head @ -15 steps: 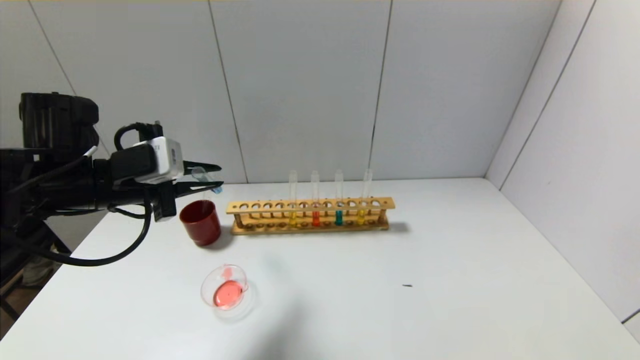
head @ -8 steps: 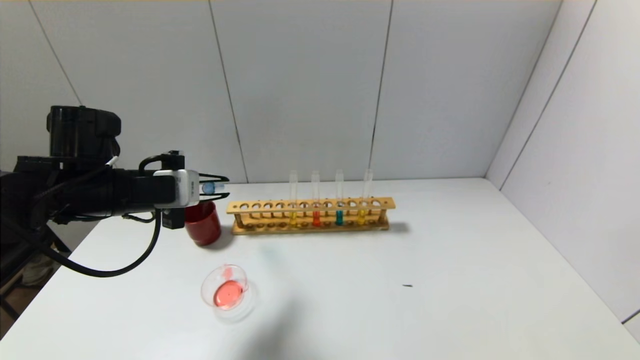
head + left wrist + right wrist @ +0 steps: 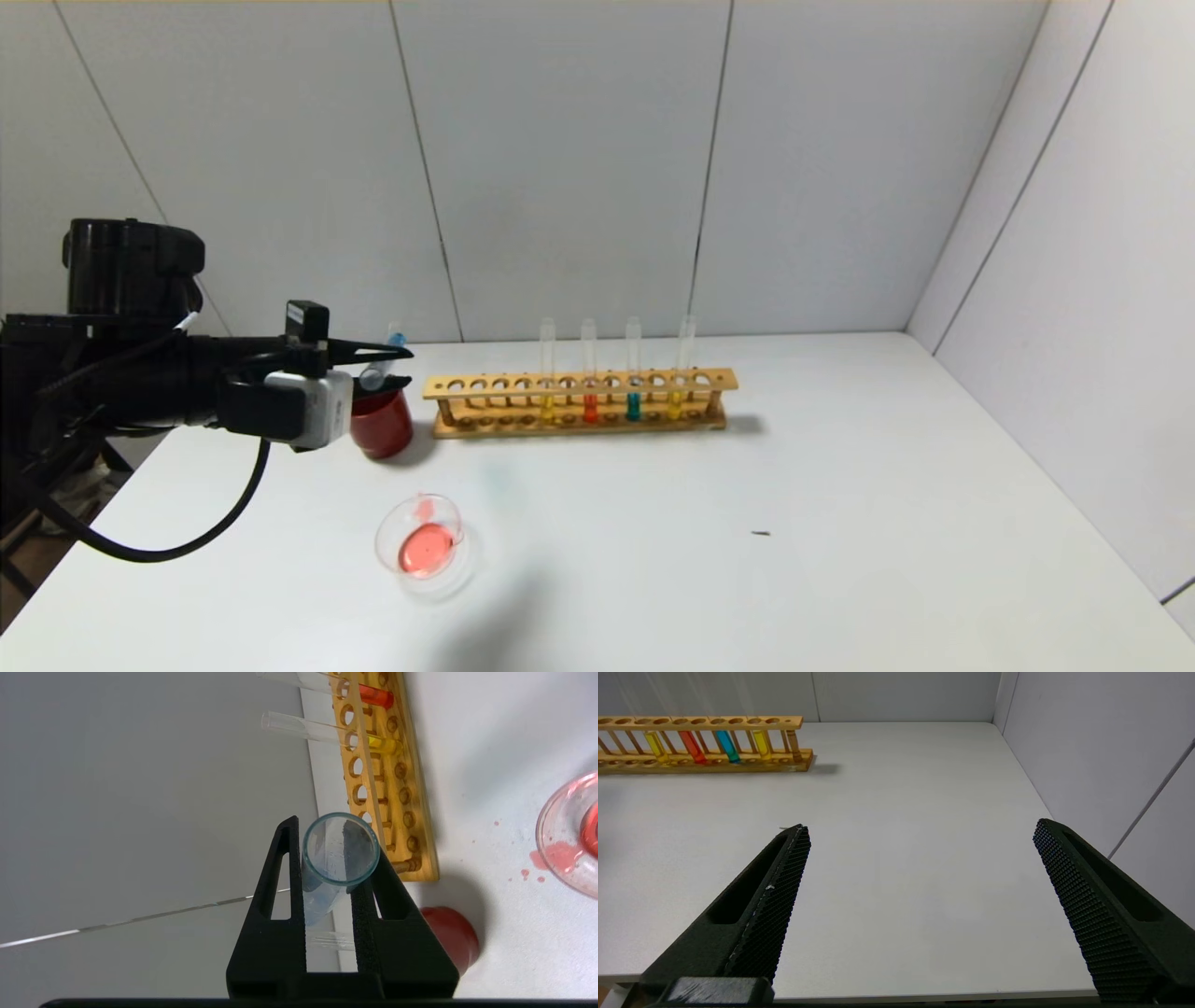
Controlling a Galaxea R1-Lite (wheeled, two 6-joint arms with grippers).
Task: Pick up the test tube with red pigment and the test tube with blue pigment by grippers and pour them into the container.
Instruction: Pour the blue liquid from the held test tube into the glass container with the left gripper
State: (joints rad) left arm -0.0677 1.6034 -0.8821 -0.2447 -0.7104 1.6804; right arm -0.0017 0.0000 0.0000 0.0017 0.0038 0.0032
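Observation:
My left gripper [image 3: 403,366] is shut on a clear glass tube with a pale blue tint [image 3: 385,359] and holds it tilted above the red cup [image 3: 378,425]. In the left wrist view the tube's open mouth [image 3: 340,849] faces the camera between the fingers of the left gripper [image 3: 334,842]. The red pigment tube [image 3: 589,408] and the teal-blue pigment tube [image 3: 633,406] stand in the wooden rack [image 3: 485,385]. The clear glass container [image 3: 446,583] holds pink-red liquid in front of the cup. My right gripper [image 3: 920,828] is open and empty, high above the table.
Two yellow tubes [image 3: 546,408] stand in the rack beside the coloured ones. Red drops lie on the table by the container [image 3: 567,858]. A small dark speck [image 3: 761,533] lies right of centre. White walls close the back and the right.
My left wrist has rolled over above the red cup and dropped slightly. The held tube has swung round, so its blue-tinted end now points up and away.

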